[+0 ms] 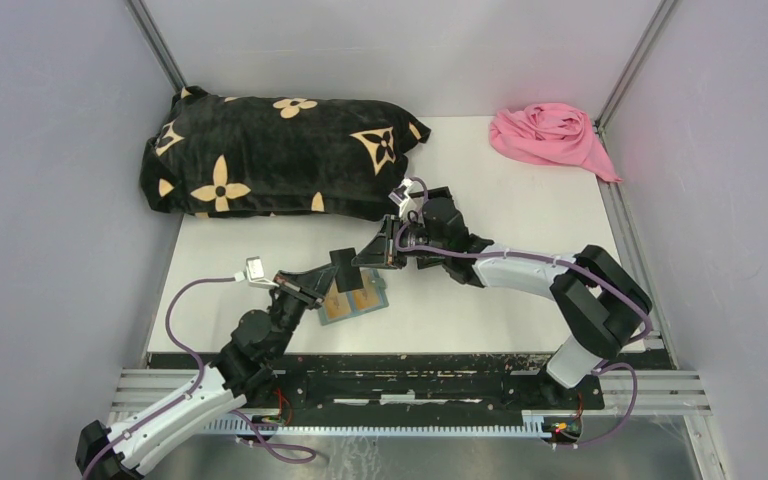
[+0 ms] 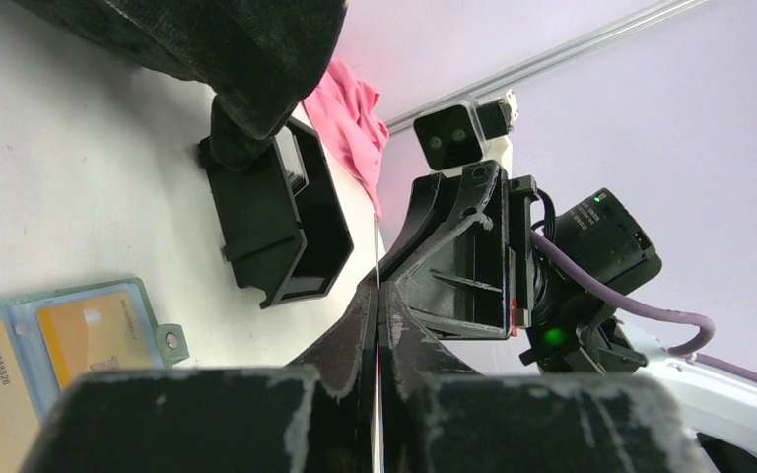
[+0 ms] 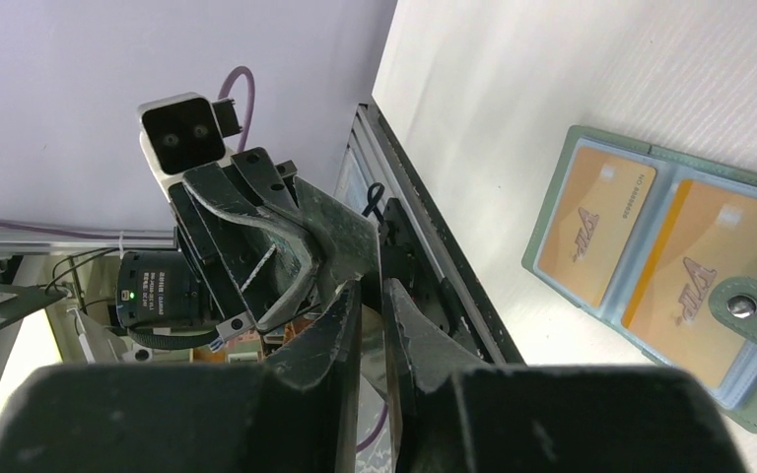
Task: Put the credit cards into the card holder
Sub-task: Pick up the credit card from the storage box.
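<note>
Soft, even overhead light fills my top view; the white table (image 1: 520, 230) is bright without glare, and shadows under the arms stay faint. Both wrist views blur slightly along the bottom edge, where the dark foreground softens. The credit card (image 2: 376, 286), edge-on, reads only as a hairline in my left wrist view.

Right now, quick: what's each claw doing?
Left gripper: shut on a credit card, seen edge-on in its own wrist view.
Right gripper: slightly open, at that same card.
</note>
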